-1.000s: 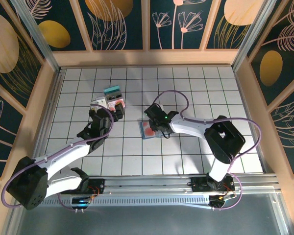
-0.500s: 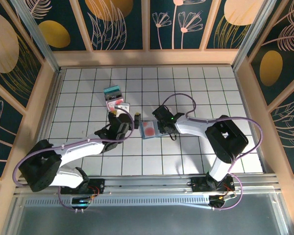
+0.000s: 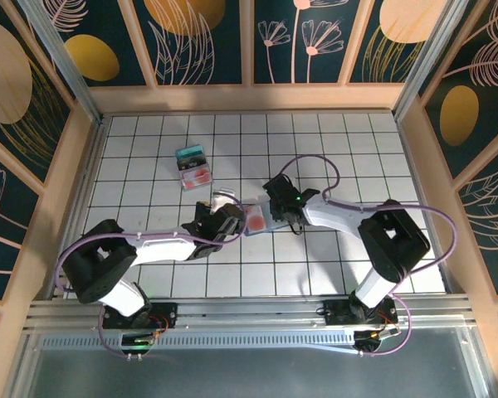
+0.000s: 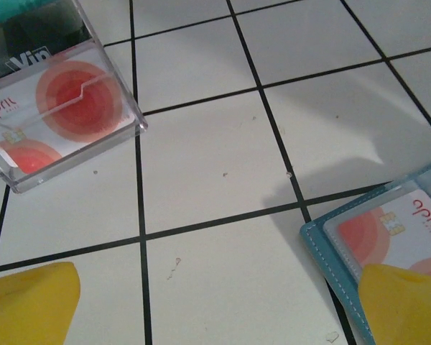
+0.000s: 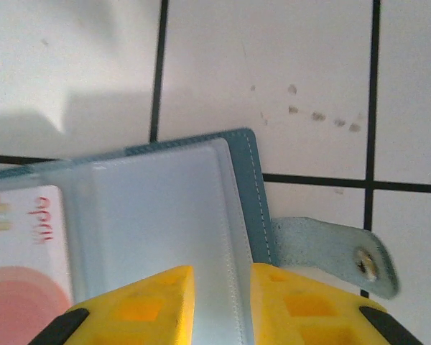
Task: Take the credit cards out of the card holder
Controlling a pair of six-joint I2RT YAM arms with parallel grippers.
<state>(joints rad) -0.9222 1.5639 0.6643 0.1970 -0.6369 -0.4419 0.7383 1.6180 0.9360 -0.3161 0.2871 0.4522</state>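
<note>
The slate-blue card holder (image 3: 264, 219) lies open on the tiles at mid-table. A white credit card with pink circles (image 4: 391, 228) sits in its clear sleeve, and its edge also shows in the right wrist view (image 5: 21, 287). My right gripper (image 5: 223, 274) is down on the holder's right panel (image 5: 253, 188), its jaws nearly together with the sleeve's stitched edge between them. My left gripper (image 4: 219, 316) stands wide open just left of the holder (image 4: 325, 250). Its right fingertip (image 4: 409, 302) overlaps the holder's corner, and nothing is between its fingers.
A clear box (image 3: 193, 169) holding pink-and-white cards, with a teal one at its far end, stands up and to the left of the holder; it is also in the left wrist view (image 4: 65, 115). The holder's snap strap (image 5: 337, 253) sticks out to the right. Wooden walls ring the table.
My left arm has swung right, from the clear box to the holder's left side, still open. My right gripper's jaws have narrowed over the holder's right panel.
</note>
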